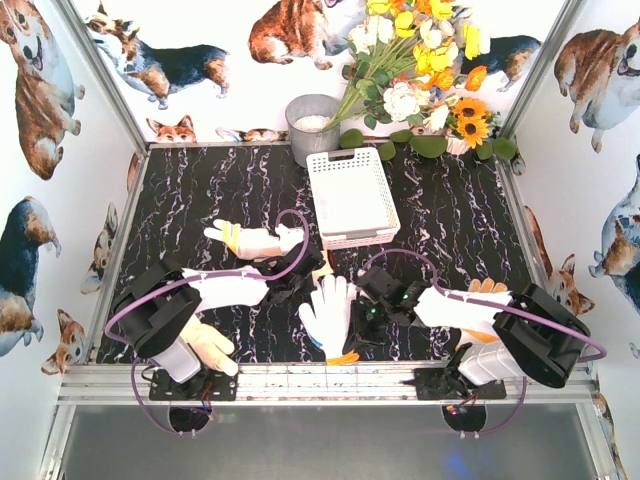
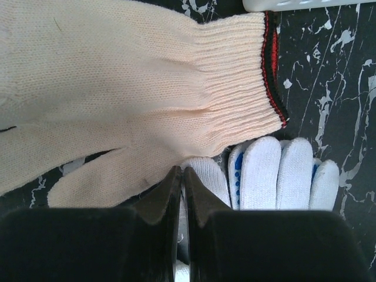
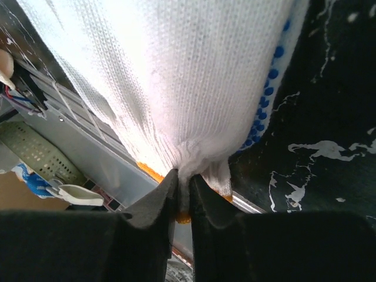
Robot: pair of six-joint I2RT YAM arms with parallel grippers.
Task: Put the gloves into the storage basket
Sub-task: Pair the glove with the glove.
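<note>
The white glove (image 1: 328, 312) with the blue dotted face lay flat by the near edge of the table (image 1: 450, 220), its fingertips toward the storage basket (image 1: 361, 239), which stood just beyond and held no glove that could be seen. The right gripper (image 3: 183, 176) had its fingers pinching a fold of that glove's knit beside the orange cuff. The left gripper (image 2: 181, 173) hung near the glove's fingertips, its fingers pressed together on nothing visible, with a cream glove (image 2: 135, 88) just ahead. Other gloves lay apart: a yellow-cuffed glove (image 1: 255, 240) left of the basket, a pale glove (image 1: 205, 345) under the left arm. The step looked like the first pick-up; next the right arm would need to lift, carry over the flared rim and release, as so thin a pinch might slip
</note>
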